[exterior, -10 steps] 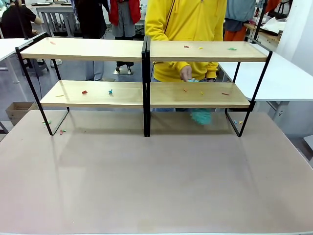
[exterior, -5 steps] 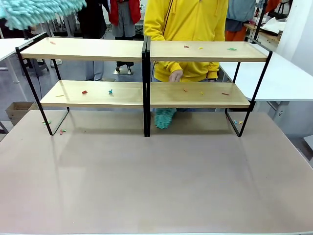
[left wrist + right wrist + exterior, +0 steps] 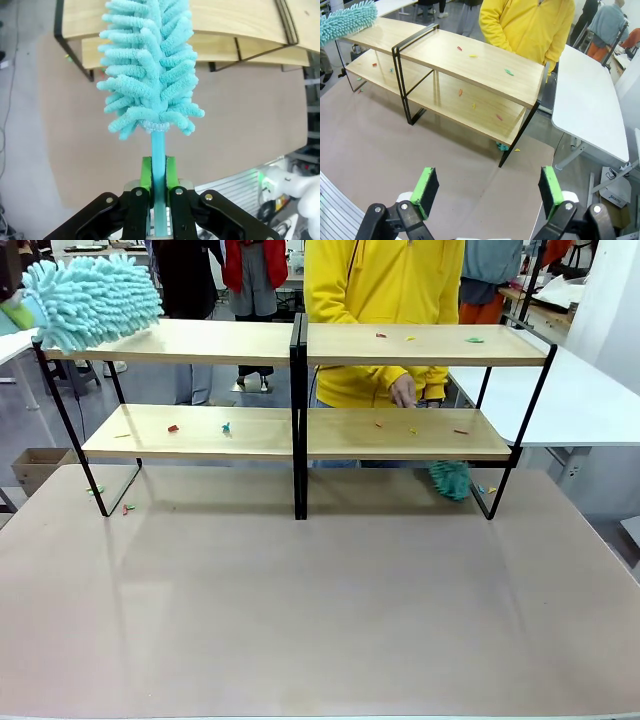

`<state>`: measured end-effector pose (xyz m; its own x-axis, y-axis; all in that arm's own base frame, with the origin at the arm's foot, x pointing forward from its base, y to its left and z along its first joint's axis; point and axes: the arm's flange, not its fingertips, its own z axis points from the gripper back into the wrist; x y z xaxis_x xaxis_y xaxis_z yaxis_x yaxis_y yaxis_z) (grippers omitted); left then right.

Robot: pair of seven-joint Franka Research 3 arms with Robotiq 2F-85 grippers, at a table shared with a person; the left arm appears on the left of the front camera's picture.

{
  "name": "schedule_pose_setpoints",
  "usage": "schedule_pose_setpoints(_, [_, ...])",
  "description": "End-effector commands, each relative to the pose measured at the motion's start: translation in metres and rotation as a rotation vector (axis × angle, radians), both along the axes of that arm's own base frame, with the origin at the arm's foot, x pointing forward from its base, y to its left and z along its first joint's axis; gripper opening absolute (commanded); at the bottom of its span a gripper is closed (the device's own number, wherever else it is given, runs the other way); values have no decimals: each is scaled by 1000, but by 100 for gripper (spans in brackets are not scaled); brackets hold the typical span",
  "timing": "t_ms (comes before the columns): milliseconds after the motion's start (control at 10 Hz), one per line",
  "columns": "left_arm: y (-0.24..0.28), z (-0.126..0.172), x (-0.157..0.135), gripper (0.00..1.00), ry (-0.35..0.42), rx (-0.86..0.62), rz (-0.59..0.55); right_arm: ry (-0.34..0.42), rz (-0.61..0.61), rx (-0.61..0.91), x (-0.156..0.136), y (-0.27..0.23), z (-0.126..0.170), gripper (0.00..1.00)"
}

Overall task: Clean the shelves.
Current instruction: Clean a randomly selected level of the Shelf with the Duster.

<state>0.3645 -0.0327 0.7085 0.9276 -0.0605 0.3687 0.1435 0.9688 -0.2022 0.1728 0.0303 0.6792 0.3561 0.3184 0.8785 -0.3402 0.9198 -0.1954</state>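
The shelves (image 3: 200, 340) stand across the far half of the grey-brown tabletop (image 3: 320, 600), at 12 o'clock from the front camera, with 2 boards on each side of the black centre post.

From the front, a pale blue duster (image 3: 92, 302) has its fluffy head at 10 o'clock, over the left end of the upper left board; whether it touches the wood cannot be told. The left wrist view shows the grip itself. The left gripper (image 3: 159, 172) is clamped on the duster's (image 3: 150, 70) thin handle, a green pad (image 3: 146, 172) pressed to each side, and the head points to 12 o'clock at the shelves' (image 3: 235, 20) end.

The right wrist view shows the right gripper (image 3: 489, 186) with its pads (image 3: 427, 186) spread wide and nothing between them, above the tabletop. The shelves (image 3: 485, 65) run from 10 to 2 o'clock, and the duster (image 3: 345, 22) sits at 10 o'clock.

Small coloured scraps (image 3: 173, 427) lie on the boards, with a few more by the left foot at 9 o'clock. The front view also shows a person in a yellow top behind the rack. One hand (image 3: 404, 390) is above the lower right board, and a darker teal duster (image 3: 450, 480) hangs below that board at 4 o'clock of the post.
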Motion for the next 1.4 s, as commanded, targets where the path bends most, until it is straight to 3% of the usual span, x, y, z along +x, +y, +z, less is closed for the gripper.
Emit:
schedule_pose_setpoints(0, [-4,-5,-1,12,36,55,46,0,6,7,0,-1,1,100])
schedule_pose_setpoints(200, [0,-8,0,12,122,126,126,0,6,7,0,-1,1,100])
schedule_pose_setpoints(300, [2,-6,2,12,92,140,215,0,6,7,0,-1,1,100])
schedule_pose_setpoints(500, [1,-4,5,12,-111,143,459,0,6,7,0,-1,1,100])
schedule_pose_setpoints(600, [0,-1,3,12,-156,151,531,0,6,7,0,-1,1,100])
schedule_pose_setpoints(800, [-2,5,-8,12,-218,122,507,0,6,7,0,-1,1,100])
schedule_pose_setpoints(1100, [1,9,-12,12,-224,76,437,0,6,7,0,-1,1,100])
schedule_pose_setpoints(1300, [19,20,-33,12,-163,-84,181,0,6,7,0,-1,1,100])
